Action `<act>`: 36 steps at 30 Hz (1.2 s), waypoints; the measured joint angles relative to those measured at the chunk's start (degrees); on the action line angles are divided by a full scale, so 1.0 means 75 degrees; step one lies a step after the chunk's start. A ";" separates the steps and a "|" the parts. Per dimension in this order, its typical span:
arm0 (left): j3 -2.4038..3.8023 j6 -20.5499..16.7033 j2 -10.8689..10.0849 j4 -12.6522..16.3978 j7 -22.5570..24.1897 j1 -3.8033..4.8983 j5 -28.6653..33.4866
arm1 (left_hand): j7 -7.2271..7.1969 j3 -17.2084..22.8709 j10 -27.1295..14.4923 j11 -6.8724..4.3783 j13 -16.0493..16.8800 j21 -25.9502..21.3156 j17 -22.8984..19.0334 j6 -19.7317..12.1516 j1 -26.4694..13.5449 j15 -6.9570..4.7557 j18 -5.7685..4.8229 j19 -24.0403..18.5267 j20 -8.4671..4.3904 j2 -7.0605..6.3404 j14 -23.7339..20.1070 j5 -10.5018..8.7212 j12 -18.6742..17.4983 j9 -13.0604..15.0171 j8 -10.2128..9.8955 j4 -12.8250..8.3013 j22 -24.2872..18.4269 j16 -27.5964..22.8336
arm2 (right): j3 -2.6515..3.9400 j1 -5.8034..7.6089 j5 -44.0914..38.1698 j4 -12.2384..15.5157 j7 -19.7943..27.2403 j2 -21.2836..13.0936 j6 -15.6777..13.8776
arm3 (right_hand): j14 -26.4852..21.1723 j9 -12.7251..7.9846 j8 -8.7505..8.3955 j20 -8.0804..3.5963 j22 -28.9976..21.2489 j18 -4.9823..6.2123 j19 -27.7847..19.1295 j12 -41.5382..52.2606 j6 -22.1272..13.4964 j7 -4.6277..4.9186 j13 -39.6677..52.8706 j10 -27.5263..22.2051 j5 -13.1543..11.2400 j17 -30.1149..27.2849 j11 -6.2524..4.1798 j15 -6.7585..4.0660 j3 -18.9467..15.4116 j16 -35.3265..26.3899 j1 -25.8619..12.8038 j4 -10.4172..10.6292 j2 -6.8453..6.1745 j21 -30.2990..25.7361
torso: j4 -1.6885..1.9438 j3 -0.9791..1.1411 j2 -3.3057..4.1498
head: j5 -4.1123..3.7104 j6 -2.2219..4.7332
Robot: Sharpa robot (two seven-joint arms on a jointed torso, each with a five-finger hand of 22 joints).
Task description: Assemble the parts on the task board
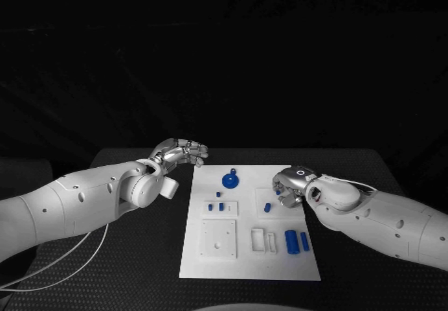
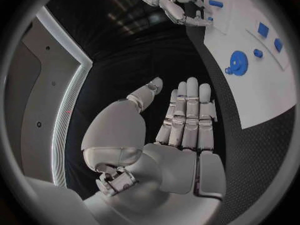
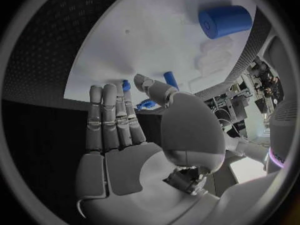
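Hovering over the task board [image 1: 250, 259] beside small, hard, deep blue pegs [image 1: 267, 208], the right hand [image 1: 289, 189] has its fingers spread and holds nothing, so pinching a peg's sides looks best.

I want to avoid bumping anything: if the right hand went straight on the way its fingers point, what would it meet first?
Probably the small blue parts at the right hand's fingertips on the task board; depth is unclear.

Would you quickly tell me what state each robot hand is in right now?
Left robot hand: open, holding nothing, beside the task board.
Right robot hand: open over the board, nothing gripped.
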 measured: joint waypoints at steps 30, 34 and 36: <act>0.0001 0.0022 0.0031 -0.0027 -0.0036 0.0000 0.0045 | 0.0027 -0.0021 0.0000 0.0000 -0.0005 0.0000 0.0045 -0.0026 -0.0029 0.0002 -0.0024 0.0029 -0.0029 0.0029 0.0055 0.0000 0.0000 0.0006 0.0000 0.0021 0.0023 0.0000 | -0.0128 0.0040 -0.0309 -0.0206 -0.0186 0.0233 -0.0104 | 0.0136 0.0201 0.0384 -0.0134 0.0087 0.0001 0.0191 0.0031 0.0601 -0.0271 0.0085 0.0731 0.0000 0.0010 -0.0229 -0.0173 0.0073 0.0193 0.0020 -0.0392 0.0693 0.0090 | -0.0006 0.0018 0.0015 | 0.0002 0.0041; 0.0001 0.0026 0.0031 -0.0032 -0.0044 0.0000 0.0046 | 0.0027 -0.0021 0.0000 0.0000 -0.0005 0.0000 0.0053 -0.0026 -0.0027 0.0002 0.0021 0.0029 -0.0029 0.0027 0.0054 0.0000 0.0000 0.0006 0.0000 0.0021 0.0022 0.0000 | -0.0181 0.0048 -0.0428 -0.0210 -0.0248 0.0253 -0.0153 | 0.0149 0.0235 0.0386 -0.0125 0.0093 0.0000 0.0235 0.0031 0.0615 -0.0285 0.0113 0.0776 0.0000 0.0011 -0.0262 -0.0187 0.0084 0.0193 0.0020 -0.0445 0.0693 0.0118 | -0.0006 0.0018 0.0015 | -0.0001 0.0045; 0.0001 0.0028 0.0031 -0.0036 -0.0050 0.0000 0.0046 | 0.0027 -0.0021 0.0000 0.0000 -0.0005 0.0000 0.0056 -0.0027 -0.0027 0.0002 0.0055 0.0029 -0.0028 0.0027 0.0054 0.0000 0.0000 0.0014 0.0000 0.0021 0.0031 -0.0029 | -0.0205 0.0051 -0.0494 -0.0210 -0.0281 0.0262 -0.0184 | 0.0150 0.0241 0.0393 -0.0135 0.0101 0.0001 0.0245 0.0031 0.0655 -0.0270 0.0120 0.0776 0.0000 0.0006 -0.0262 -0.0187 0.0083 0.0193 0.0020 -0.0444 0.0693 0.0118 | -0.0007 0.0018 0.0015 | -0.0001 0.0048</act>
